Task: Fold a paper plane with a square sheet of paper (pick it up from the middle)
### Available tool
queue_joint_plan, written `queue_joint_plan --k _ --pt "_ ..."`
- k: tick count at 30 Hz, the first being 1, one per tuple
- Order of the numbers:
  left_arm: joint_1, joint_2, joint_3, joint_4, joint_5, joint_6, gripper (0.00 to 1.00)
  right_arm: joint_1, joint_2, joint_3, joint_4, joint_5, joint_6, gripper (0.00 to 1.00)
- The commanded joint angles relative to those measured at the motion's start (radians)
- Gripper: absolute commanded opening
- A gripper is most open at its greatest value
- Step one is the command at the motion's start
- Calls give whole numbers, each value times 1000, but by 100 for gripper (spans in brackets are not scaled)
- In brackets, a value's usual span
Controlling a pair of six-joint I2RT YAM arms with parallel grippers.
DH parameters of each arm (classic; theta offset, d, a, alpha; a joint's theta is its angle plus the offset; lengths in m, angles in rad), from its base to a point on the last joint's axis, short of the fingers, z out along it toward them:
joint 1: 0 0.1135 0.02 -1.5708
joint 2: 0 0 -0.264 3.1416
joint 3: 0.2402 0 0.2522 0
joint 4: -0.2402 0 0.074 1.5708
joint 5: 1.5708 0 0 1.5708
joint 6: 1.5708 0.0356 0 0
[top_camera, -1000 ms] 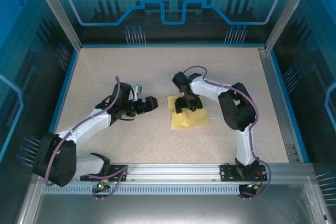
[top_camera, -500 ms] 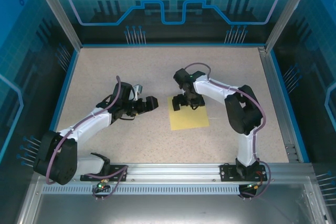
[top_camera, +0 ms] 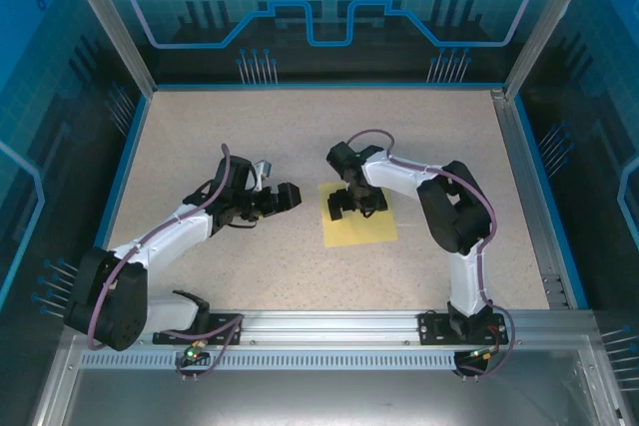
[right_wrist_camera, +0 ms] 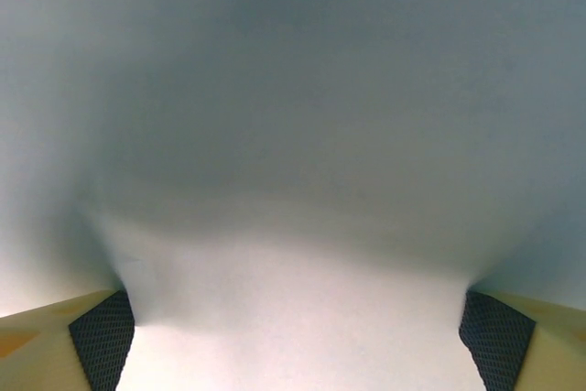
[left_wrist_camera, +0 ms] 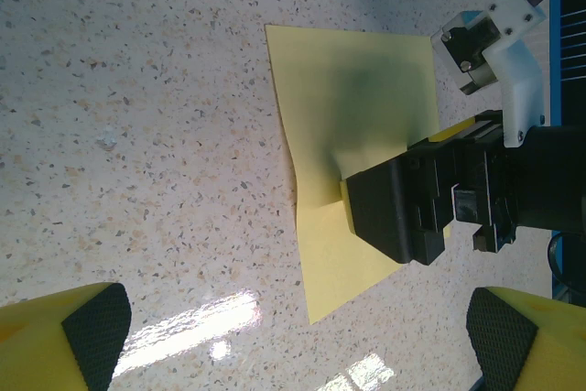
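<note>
The square sheet of paper [top_camera: 365, 227] lies on the worktop [top_camera: 250, 137], near the centre and slightly to the right. It is pale yellow. Its far half is partly covered by the right gripper [top_camera: 351, 205].

**Right gripper.** In the top view it is positioned over the far half of the sheet, pointing downward. In the left wrist view, the right gripper [left_wrist_camera: 403, 212] is a black body down on the sheet [left_wrist_camera: 362, 107]. The paper is not flat there: a shallow ridge runs from the sheet's edge to the gripper. In the right wrist view, the two pads [right_wrist_camera: 103, 336] stand wide apart at the lower corners, so the jaws are apart. The paper [right_wrist_camera: 293, 135] spans the gap between them at very close range, pale and out of focus. The jaws are not clamped on the sheet.

**Left gripper.** In the top view the left gripper [top_camera: 290, 195] is positioned left of the sheet, clear of it and pointing toward it. In its own wrist view, the fingertips [left_wrist_camera: 92, 327] sit at opposite lower corners. The jaws are fully apart, with nothing between them.
</note>
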Motion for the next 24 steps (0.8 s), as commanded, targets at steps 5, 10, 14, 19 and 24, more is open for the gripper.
queue_joint_plan --k 5,10,14,19,24 --pt "-9 6 30 -20 28 26 99 2 43 -68 23 -77 17 89" --pt "-11 -6 27 -29 28 23 99 -9 6 -57 38 -95 21 81" --pt "-11 -15 18 -28 22 22 99 -12 -14 -43 28 -90 21 75" --pt "-11 -9 25 -30 22 25 99 -12 -71 -40 42 -103 29 56" --pt "-11 -9 27 -30 22 25 99 -21 -120 -42 43 -109 34 38"
